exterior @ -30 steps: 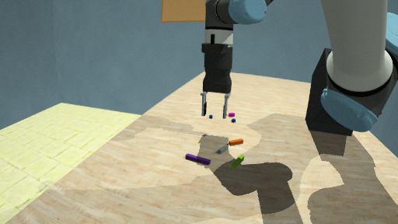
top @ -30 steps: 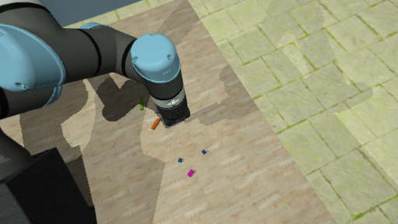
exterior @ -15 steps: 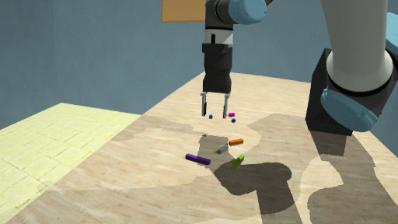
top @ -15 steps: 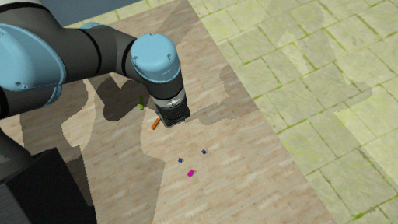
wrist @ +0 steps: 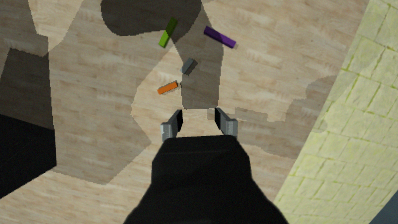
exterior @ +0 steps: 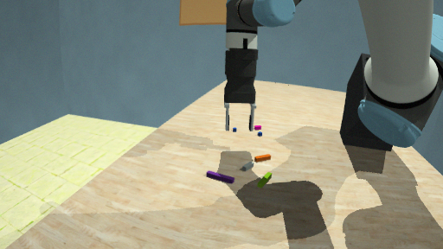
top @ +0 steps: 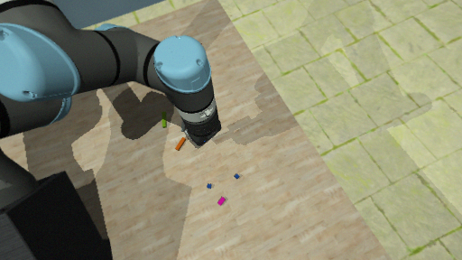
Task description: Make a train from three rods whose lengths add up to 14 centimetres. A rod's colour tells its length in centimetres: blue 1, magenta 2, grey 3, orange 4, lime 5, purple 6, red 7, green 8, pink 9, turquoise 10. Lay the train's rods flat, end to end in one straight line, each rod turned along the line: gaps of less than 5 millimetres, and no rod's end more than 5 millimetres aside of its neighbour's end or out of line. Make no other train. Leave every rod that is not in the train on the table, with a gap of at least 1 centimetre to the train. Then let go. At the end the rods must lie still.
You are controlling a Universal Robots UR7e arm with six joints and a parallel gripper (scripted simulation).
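Presently, the gripper (top: 198,135) (exterior: 239,130) (wrist: 198,115): wide open, nothing between its fingers, raised above the table (top: 280,212) (exterior: 130,190) (wrist: 280,65).
Train rods: purple rod (exterior: 220,176) (wrist: 220,37), lime rod (top: 164,120) (exterior: 265,179) (wrist: 168,33) and grey rod (exterior: 247,166) (wrist: 189,66), the only trio here totalling 14; they lie apart, each turned differently, no train yet made.
Orange risk: the orange rod (top: 180,143) (exterior: 262,158) (wrist: 168,87) lies near the grey one, so a finger coming down there could nudge it; left close, it could spoil the spare's clearance.
Joint risk: a skewed grasp or a drag on release could turn a rod off line or open a gap; pushing ends together too hard could shove the neighbour.
Count: one purple, one lime, one grey, one orange, one magenta rod (top: 221,200) (exterior: 258,127), two blue rods (top: 208,186) (exterior: 260,134); seven altogether.

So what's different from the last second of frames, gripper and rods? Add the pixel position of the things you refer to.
The gripper (top: 197,141) (exterior: 239,129) (wrist: 198,115) has turned slightly about its upright axis, staying almost in place; direction unclear. Nothing gripped or released, fingers still open. Unmoved: purple rod (exterior: 220,177) (wrist: 220,37), grey rod (exterior: 247,166) (wrist: 189,66), orange rod (top: 180,143) (exterior: 262,158) (wrist: 168,87), lime rod (top: 164,120) (exterior: 265,179) (wrist: 168,32), magenta rod (top: 221,200) (exterior: 258,127), both blues.
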